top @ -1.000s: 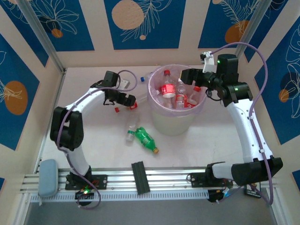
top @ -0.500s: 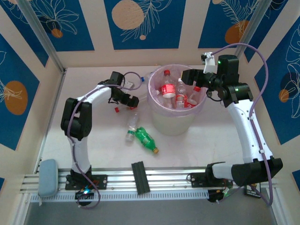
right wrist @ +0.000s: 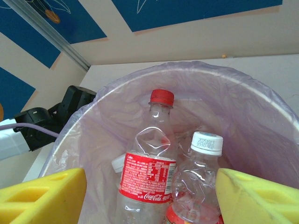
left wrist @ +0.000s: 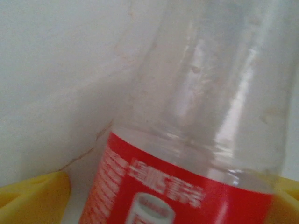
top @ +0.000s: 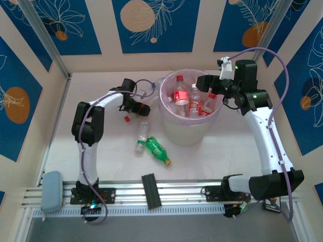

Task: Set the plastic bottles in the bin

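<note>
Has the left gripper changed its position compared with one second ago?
Yes. In the top view the left gripper has shifted a little to the right, closer to the left rim of the bin.

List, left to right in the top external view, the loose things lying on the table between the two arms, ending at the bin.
red-capped bottle → clear bottle → green bottle → bin

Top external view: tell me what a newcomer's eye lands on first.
The cream bin, lined in lilac plastic and crowded with red-labelled bottles, stands mid-table. A green bottle lies on the table in front of it. The left pincer straddles a clear bottle left of the bin.
</note>
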